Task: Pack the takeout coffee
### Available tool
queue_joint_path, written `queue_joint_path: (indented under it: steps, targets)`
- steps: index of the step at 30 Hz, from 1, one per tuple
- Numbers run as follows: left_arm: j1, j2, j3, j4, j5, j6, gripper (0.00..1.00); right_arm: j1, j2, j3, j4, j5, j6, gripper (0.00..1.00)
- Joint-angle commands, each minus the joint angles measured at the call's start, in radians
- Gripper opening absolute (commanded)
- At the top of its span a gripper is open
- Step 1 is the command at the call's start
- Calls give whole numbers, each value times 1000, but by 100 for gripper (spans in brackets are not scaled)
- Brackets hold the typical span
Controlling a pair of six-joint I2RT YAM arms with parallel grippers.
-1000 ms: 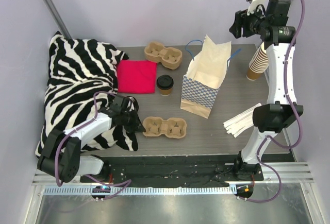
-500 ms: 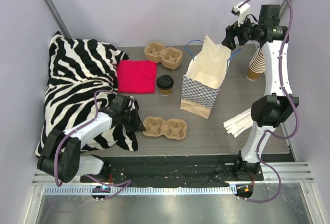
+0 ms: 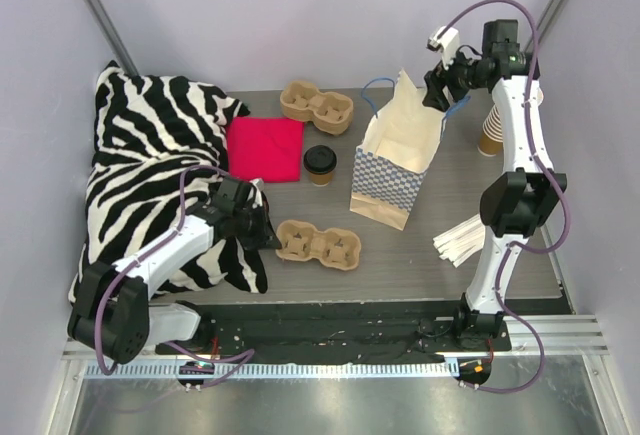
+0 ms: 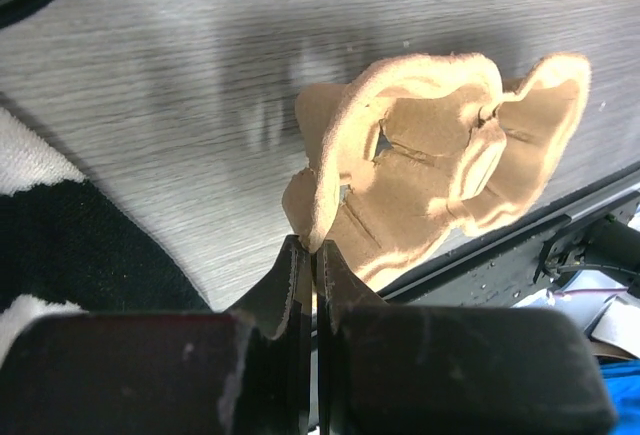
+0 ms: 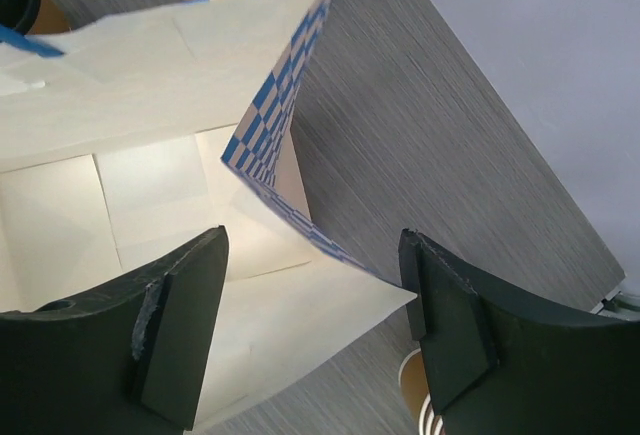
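The takeout coffee (image 3: 320,164), a tan cup with a black lid, stands on the table between the red cloth and the paper bag. A tan two-cup carrier (image 3: 319,245) lies in front of it. My left gripper (image 3: 268,238) is shut on the carrier's left rim, seen close in the left wrist view (image 4: 312,247) with the carrier (image 4: 430,185) tilted. The open paper bag (image 3: 400,150) with blue checks stands at centre right. My right gripper (image 3: 436,92) is open, held over the bag's back corner; the right wrist view shows the bag's rim (image 5: 300,285) between its fingers (image 5: 180,335).
A second carrier (image 3: 317,106) sits at the back. A red cloth (image 3: 265,149) lies left of the coffee. A zebra-print cushion (image 3: 150,175) fills the left side. A stack of lidless cups (image 3: 497,125) stands at the back right. White wrapped straws lie at right.
My right arm has swung down and left from high at the back right to the bag's back corner. My left gripper has nudged up with the carrier.
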Motion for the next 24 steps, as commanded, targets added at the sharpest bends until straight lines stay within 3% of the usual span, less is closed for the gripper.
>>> queue_joint_path:
  steps: [1,5,11,14,19,24]
  targets:
    - [-4,-41,54,-69,-13,65,0,23,-17,43,10,13,-70,75]
    - [-4,-46,55,-81,-16,76,0,39,-28,34,11,53,-117,75]
    - [-4,-43,60,-81,0,75,0,45,-75,31,60,81,-134,96]
    - [-5,-41,58,-78,10,73,0,54,-89,28,71,99,-169,98]
    - [-4,-35,69,-75,11,70,0,114,-71,16,50,159,-250,95]
    - [-4,-59,103,-115,10,94,0,160,-26,13,34,186,-271,81]
